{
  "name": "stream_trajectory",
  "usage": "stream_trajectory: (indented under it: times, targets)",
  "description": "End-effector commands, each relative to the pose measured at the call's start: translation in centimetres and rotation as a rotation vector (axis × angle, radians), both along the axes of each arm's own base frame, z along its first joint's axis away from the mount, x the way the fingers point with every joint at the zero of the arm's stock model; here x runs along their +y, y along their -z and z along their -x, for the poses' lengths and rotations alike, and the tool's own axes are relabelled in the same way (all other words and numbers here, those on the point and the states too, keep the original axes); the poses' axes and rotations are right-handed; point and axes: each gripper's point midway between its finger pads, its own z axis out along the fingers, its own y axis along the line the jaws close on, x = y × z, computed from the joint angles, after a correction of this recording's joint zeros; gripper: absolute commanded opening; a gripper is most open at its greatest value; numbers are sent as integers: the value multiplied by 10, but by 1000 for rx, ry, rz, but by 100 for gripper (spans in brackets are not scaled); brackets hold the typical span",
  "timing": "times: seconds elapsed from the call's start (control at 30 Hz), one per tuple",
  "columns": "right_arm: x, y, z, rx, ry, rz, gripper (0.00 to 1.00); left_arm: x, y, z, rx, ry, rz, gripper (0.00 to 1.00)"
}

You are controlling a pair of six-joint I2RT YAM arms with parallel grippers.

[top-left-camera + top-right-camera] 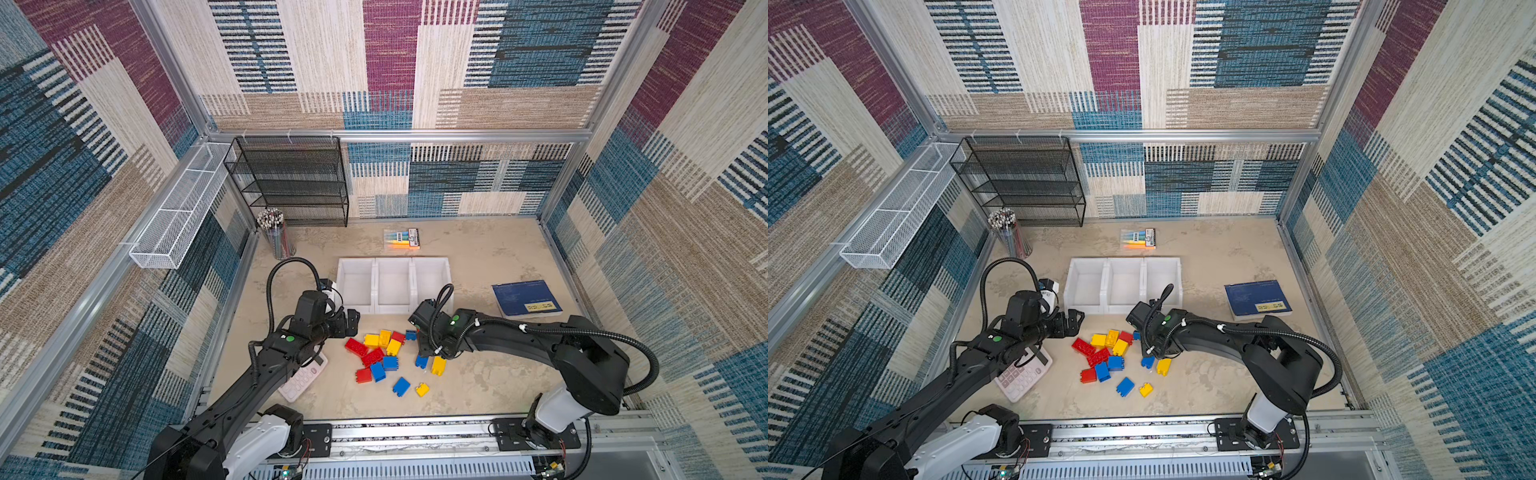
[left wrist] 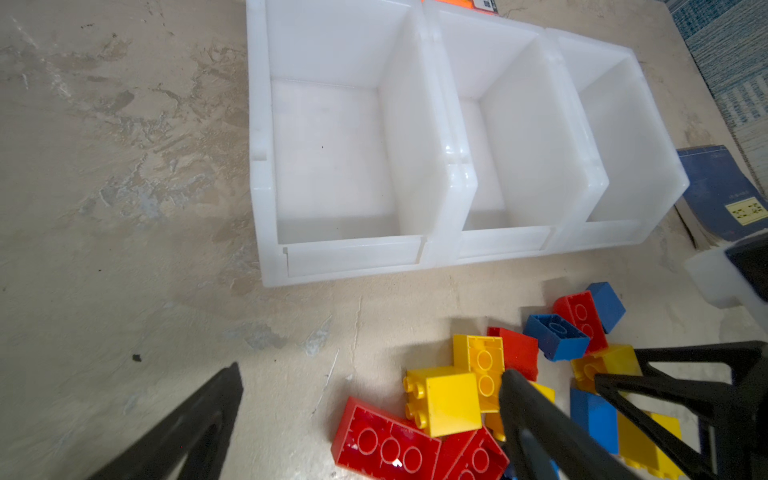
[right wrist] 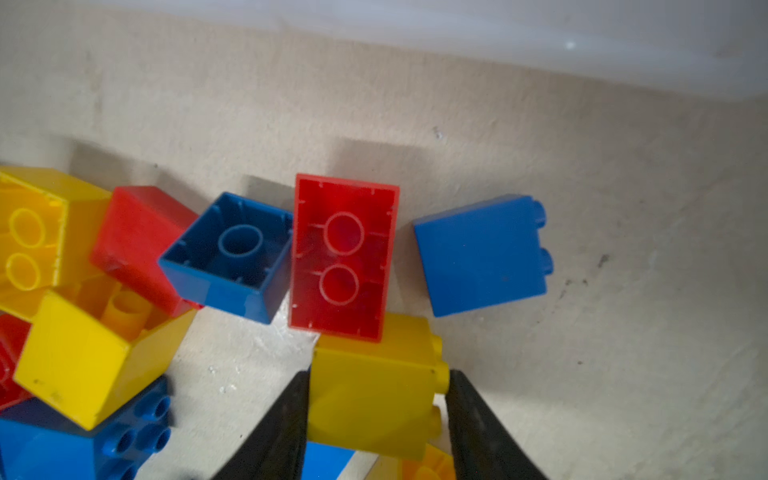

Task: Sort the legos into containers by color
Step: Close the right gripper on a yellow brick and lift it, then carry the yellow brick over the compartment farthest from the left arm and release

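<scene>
Several red, blue and yellow legos (image 1: 382,353) lie in a loose pile in front of three joined white containers (image 1: 375,286), which show nothing inside in the left wrist view (image 2: 440,124). My right gripper (image 3: 380,374) is closing on a yellow lego (image 3: 374,395), one finger to each side. It sits at the pile's right end, in front of a red lego (image 3: 343,257) and a blue one (image 3: 482,253). In both top views the wrist hides those fingers. My left gripper (image 1: 351,322) (image 2: 372,370) hangs open above the pile's left edge, holding nothing.
A white calculator (image 1: 301,380) lies under the left arm. A blue book (image 1: 525,299) is right of the containers and a highlighter pack (image 1: 402,239) behind them. A pencil cup (image 1: 278,237), black mesh rack (image 1: 291,183) and white wire tray (image 1: 178,208) stand back left.
</scene>
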Motion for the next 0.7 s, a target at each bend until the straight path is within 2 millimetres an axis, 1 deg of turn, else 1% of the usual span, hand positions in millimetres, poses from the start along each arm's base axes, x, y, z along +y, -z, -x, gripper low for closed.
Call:
stream_trajectory:
  times: [0.0,0.1,0.2,0.27,0.33,0.4,0.47,0.5,0.57,0.67]
  targets:
    - [3,-4,-5,-21,3,-9,46,-2,-2,0,-1,-8,23,98]
    - [2,-5,-4,-20,2,-8,43,-2,-2,1,-5,-10,26,98]
    - [1,-14,-4,-30,3,-15,41,-1,-3,2,-8,-17,32,99]
    - [-1,-27,-5,-51,-5,-16,41,-1,-4,3,-10,-19,35,98]
    - [-3,-46,-12,-92,-16,-11,41,-2,-5,4,-11,-16,40,98]
    - [-5,-66,-26,-137,-19,-27,42,-2,-5,4,-11,-16,45,99]
    - [-8,-88,-51,-199,-10,-61,42,-2,-6,5,-9,-15,48,99]
    - [-9,-95,-62,-224,-8,-70,42,-3,-6,5,-8,-15,49,98]
    - [-16,-105,-91,-268,9,-75,42,-4,-6,5,-4,-13,54,98]
    - [-19,-101,-123,-282,10,-70,42,-6,-8,6,3,-8,72,98]
